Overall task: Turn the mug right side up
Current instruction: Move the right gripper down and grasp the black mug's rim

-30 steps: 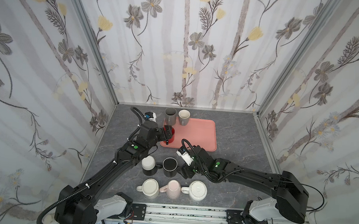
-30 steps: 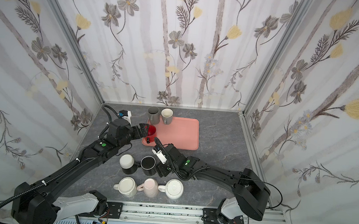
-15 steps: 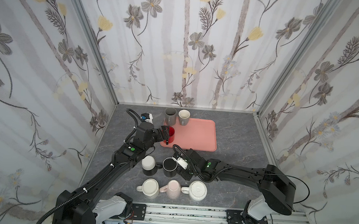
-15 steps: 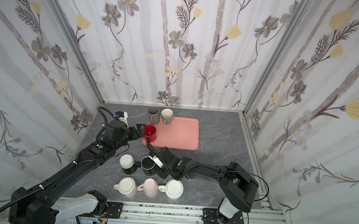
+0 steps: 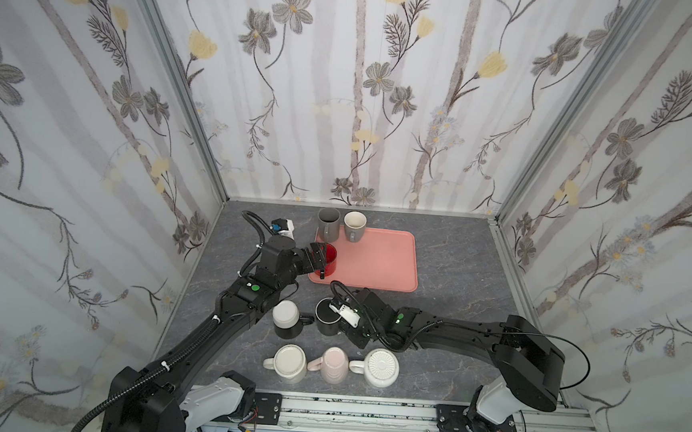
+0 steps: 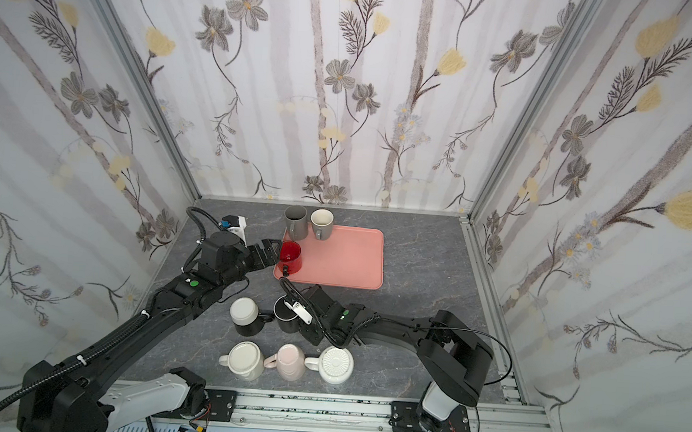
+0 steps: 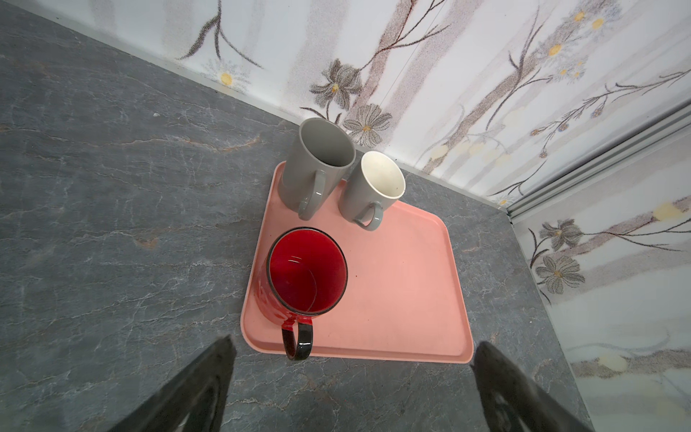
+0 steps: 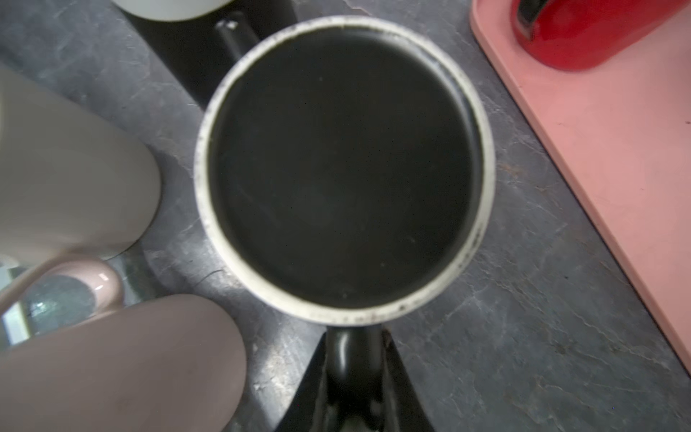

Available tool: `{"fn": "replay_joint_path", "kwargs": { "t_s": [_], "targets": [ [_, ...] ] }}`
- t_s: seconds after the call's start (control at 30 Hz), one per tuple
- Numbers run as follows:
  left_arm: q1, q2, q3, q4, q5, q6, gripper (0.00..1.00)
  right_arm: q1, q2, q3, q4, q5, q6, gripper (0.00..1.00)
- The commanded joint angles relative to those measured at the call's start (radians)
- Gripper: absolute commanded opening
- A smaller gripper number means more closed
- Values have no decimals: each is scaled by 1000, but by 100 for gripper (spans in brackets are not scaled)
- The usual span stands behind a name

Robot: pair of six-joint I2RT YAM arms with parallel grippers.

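The mug is black and stands on the grey table in front of the tray. Its flat dark underside, ringed by a rough white band, faces up. My right gripper is shut on its black handle, both fingers pressed against the handle's sides. My left gripper stands open and holds nothing, just off the tray's left front corner and short of the red mug.
The pink tray holds the upright red mug, a grey mug and a cream-lined mug. Close around the black mug stand upturned mugs: a black one with a pale base, a cream one, a pink one, a ribbed white one.
My right gripper slid left onto the black mug's handle and closed on it. My left gripper drew back from the red mug, which stays upright on the tray.
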Motion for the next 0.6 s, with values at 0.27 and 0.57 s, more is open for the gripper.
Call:
{"fn": "replay_joint_path", "kwargs": {
  "t_s": [0.27, 0.57],
  "targets": [
    [2, -12, -19, 74, 38, -22, 100, -15, -113, -82, 55, 110, 59, 0],
    [2, -21, -48, 144, 96, -54, 100, -109, -301, -161, 144, 127, 174, 0]
  ]
}}
